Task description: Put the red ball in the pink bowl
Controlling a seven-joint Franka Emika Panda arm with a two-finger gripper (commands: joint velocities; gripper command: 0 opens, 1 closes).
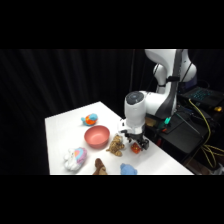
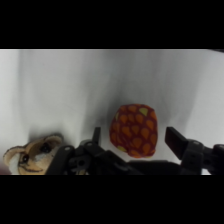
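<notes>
A: One container on the white table (image 1: 60, 127): the pink bowl (image 1: 96, 136). Its inside shows plain pink, nothing in it that I can see.

B: Red ball?

A: On the table, right of the pink bowl, past the tan plush bear (image 1: 116, 145) that sits between them. Side view shows the red ball (image 1: 135, 147) as an orange-red lump directly under the gripper (image 1: 136, 145). Wrist view: the ball (image 2: 134, 129) is red with orange and yellow-green patches, blocky rather than round, resting on the tabletop.

B: Gripper state?

A: Spread wide, not clamped. One finger (image 2: 96, 136) sits just beside the ball on one side, the other finger stands clear of it on the far side. Ball lies between them; I see no contact on the far side, and can't tell on the near one.

B: Arm pose?

A: Base at upper right of the bowl, arm reaching over the table edge, wrist pointing straight down, gripper low at ball height.

B: Other items around the bowl?

A: Orange-and-blue round toy (image 1: 90, 119) behind it, toward the far table edge. White plush with coloured patches (image 1: 75, 158) in front and to its left. Brown toy (image 1: 100, 167) in front, blue toy (image 1: 128, 169) front-right, both near the picture's lower edge. The bear's face also shows in the wrist view, beside the gripper linkage.
</notes>
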